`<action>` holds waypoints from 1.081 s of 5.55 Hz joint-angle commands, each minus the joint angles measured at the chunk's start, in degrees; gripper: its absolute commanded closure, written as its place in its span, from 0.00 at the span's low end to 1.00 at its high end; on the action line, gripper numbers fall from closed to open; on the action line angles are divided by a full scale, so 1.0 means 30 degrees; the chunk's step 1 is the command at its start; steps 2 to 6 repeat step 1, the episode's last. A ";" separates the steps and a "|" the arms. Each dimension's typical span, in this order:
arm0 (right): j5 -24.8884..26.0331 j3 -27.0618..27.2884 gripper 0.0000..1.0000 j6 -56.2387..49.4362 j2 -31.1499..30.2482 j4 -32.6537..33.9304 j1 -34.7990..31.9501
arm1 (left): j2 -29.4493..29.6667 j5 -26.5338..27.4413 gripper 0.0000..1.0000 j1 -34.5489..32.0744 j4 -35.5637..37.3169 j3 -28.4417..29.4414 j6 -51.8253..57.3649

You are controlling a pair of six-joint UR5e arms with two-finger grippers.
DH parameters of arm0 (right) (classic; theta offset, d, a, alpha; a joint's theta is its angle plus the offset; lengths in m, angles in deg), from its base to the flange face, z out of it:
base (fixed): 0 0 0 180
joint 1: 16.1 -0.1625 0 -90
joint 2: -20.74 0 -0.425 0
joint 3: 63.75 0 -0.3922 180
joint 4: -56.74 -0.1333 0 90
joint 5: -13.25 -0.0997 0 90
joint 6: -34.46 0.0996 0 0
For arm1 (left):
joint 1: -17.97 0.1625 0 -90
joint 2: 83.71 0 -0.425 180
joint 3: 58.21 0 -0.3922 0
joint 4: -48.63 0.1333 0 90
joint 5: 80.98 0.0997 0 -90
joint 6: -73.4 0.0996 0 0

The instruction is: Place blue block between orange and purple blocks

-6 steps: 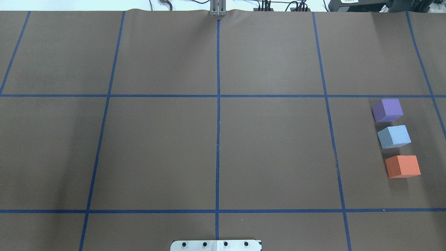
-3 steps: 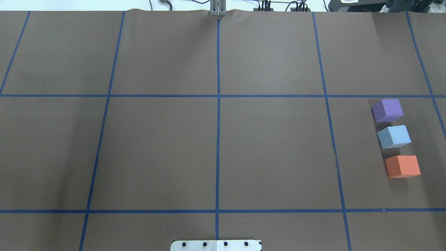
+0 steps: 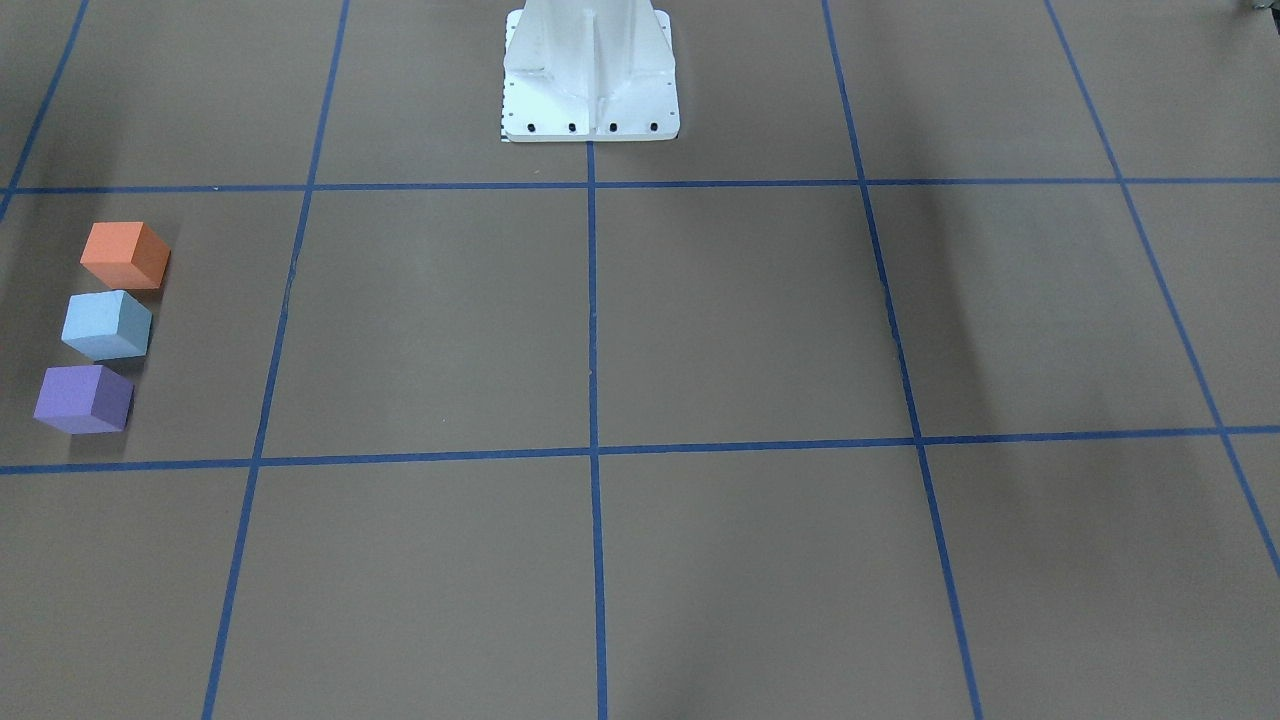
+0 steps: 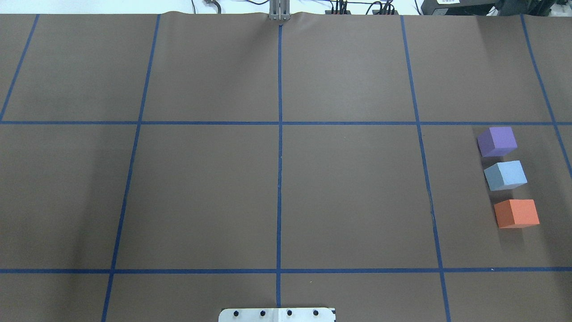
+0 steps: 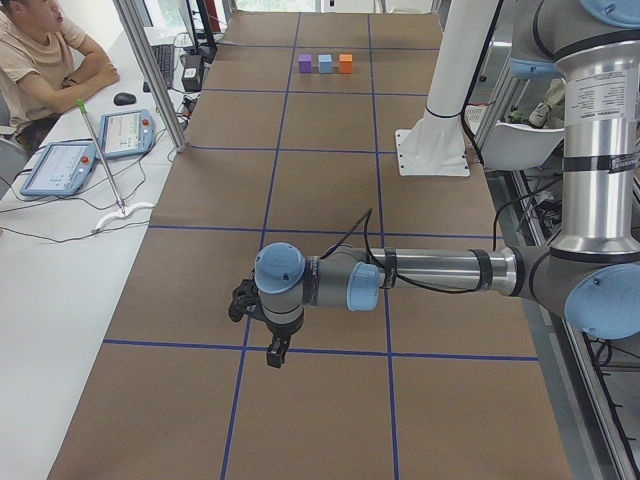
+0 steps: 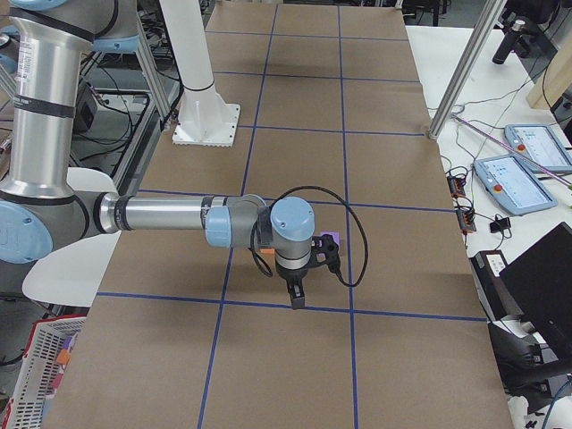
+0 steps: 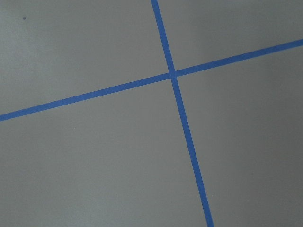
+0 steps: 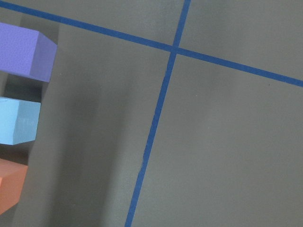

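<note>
My left gripper (image 5: 274,352) hangs from a level forearm and points down at the brown-papered table (image 4: 201,192). It shows only in the side view, so I cannot tell whether its jaws are apart or together. Beneath it my left wrist camera sees nothing but paper and a crossing of blue tape (image 7: 172,74). My right gripper (image 6: 296,296) points down in the same way at the other end of the table. It too shows only from the side, so I cannot tell the state of its jaws.

The blue block (image 4: 505,175) sits on the table close to my right gripper and well apart from my left one. It is the middle one of a short row. The purple block (image 4: 497,141) is on its far side from my base and the orange block (image 4: 516,213) on its near side. A narrow gap shows on each side of it, so the three do not touch. In my right wrist view all three lie cut off at the left edge, beside the gripper rather than under it. Neither gripper touches any block.

My white pedestal (image 3: 590,80) stands at the middle of the table's near edge. An operator (image 5: 40,60) sits at the side bench, beyond my left gripper.
</note>
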 commanded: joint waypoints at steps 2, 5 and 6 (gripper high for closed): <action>-0.0001 -0.0002 0.00 -0.0001 0.0001 0.0000 0.0025 | 0.0000 0.0000 0.00 0.0000 0.0001 0.0072 0.0000; -0.0001 -0.0002 0.00 -0.0001 0.0001 0.0000 0.0025 | 0.0000 0.0000 0.00 0.0000 0.0001 0.0072 0.0000; -0.0001 -0.0002 0.00 -0.0001 0.0001 0.0000 0.0025 | 0.0000 0.0000 0.00 0.0000 0.0001 0.0072 0.0000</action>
